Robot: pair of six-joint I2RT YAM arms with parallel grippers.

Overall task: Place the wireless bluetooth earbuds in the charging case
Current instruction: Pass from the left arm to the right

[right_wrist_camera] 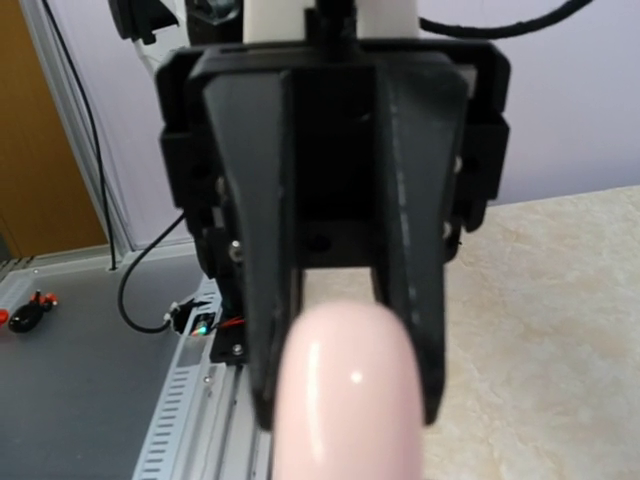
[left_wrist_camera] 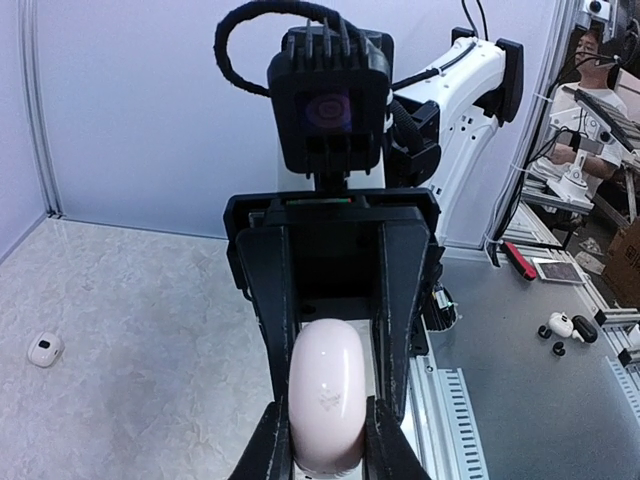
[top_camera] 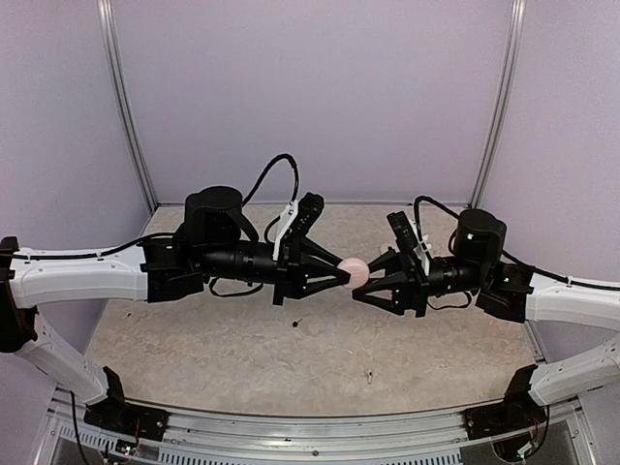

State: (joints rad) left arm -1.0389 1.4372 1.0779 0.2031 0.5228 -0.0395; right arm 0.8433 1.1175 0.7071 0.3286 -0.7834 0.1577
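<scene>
L fingers pinch pink case, R fingers spread around it

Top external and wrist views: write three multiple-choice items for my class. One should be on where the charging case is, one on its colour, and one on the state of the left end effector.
1. Where is the charging case?
A lying beside an arm's base
B held in mid-air over the table
C tucked in the far corner

2. What colour is it?
A pale pink
B blue
C black

3. The left end effector is:
A open and empty
B shut on the charging case
C out of view

Key:
1 B, the top view shows it lifted clear of the surface.
2 A, its shell looks pale pink in every view.
3 B, its fingers press both sides of the shell.
</scene>
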